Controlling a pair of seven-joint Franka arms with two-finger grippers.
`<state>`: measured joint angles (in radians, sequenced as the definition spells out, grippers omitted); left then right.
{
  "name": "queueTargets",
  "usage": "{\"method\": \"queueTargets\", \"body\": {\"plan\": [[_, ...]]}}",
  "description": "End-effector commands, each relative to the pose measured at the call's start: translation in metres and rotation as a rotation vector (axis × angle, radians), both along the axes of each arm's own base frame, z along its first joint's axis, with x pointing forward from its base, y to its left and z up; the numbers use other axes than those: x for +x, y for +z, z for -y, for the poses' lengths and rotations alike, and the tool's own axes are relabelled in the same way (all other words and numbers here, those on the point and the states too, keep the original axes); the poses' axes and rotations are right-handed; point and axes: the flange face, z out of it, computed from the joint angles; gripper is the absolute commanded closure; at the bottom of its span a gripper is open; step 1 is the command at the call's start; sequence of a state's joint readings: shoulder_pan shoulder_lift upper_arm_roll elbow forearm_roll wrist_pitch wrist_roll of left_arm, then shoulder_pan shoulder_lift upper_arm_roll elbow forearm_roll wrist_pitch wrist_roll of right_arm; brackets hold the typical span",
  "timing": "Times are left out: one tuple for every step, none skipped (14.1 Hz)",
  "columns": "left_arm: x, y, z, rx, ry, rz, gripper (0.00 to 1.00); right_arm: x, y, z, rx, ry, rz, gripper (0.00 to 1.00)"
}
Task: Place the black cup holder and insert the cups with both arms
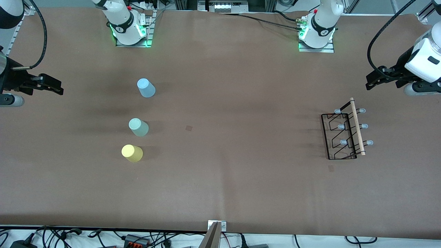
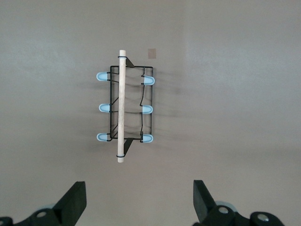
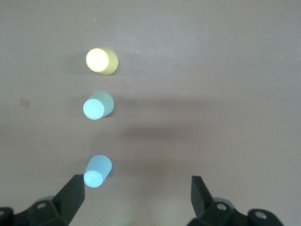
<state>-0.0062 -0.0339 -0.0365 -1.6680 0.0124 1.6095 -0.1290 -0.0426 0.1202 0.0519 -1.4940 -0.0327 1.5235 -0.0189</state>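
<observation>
— Around the black cup holder? Bare brown table, toward the left arm's end; three cups well apart, toward the right arm's.

— Grippers? Left gripper over the table by the holder, right gripper beside the cups: spread wide, empty.

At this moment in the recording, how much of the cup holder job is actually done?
Nothing looks done yet. The black cup holder sits untouched at the left arm's end of the table, all pegs bare. The light blue cup, green cup and yellow cup stand upside down toward the right arm's end. Left gripper and right gripper are open and hold nothing. Moving the holder and inserting all three cups remain.
</observation>
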Motion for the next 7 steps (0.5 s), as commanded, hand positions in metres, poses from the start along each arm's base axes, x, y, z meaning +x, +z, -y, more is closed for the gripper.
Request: {"method": "queueTargets", "body": {"plan": [[0.0015,0.0056,-0.0016,-0.018,-0.009,-0.005,0.00,0.0009,0.0012,0.0024,-0.001,0.004,0.006,0.00],[0.0015,0.0056,-0.0016,-0.018,-0.009,-0.005,0.00,0.0013,0.0003,0.0033,0.000,0.006,0.005,0.00],[0.0019,0.0048,-0.0016,-0.018,-0.006,-0.007,0.00,0.0009,0.0019,0.0033,0.000,0.013,0.007,0.00],[0.0020,0.0049,-0.0015,-0.018,-0.002,-0.005,0.00,0.0013,0.0010,0.0033,0.000,0.012,0.006,0.00],[0.0025,0.0041,-0.0017,-0.016,-0.010,-0.007,0.00,0.0013,0.0010,0.0033,0.000,0.012,0.006,0.00],[0.0025,0.0030,-0.0015,-0.018,-0.012,-0.011,0.00,0.0013,0.0010,0.0033,0.000,0.010,0.006,0.00],[0.0034,0.0013,-0.0015,-0.018,-0.012,-0.015,0.00,0.0012,0.0009,0.0033,0.000,0.012,0.004,0.00]]}}
